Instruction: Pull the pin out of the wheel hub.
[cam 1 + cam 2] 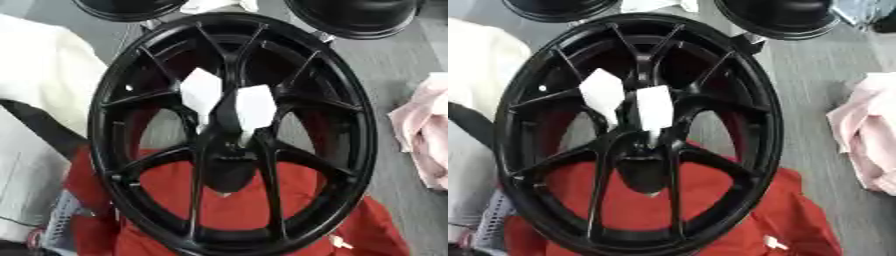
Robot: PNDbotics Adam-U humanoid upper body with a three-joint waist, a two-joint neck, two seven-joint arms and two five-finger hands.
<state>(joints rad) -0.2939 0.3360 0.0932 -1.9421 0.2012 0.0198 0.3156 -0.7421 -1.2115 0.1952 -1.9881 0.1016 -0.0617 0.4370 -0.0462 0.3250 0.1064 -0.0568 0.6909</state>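
Note:
A big black spoked wheel hub (103, 115) fills the middle of both views, standing tilted over a red cloth. At its centre, two white block-shaped pieces stick out side by side: the left piece (201, 92) and the right piece (255, 107). I cannot tell which of them, if either, is the pin. A dark mass (229, 172) sits just below the centre between the spokes, and its shape is unclear. Neither of my hands shows in either view.
Red cloth (227, 205) lies under the hub's lower half. White fabric (44, 65) crossed by a black strap (44, 130) lies at the left. A pink cloth (868, 135) lies at the right on the grey floor (815, 75). Two black round objects (359, 17) (127, 7) stand beyond the hub.

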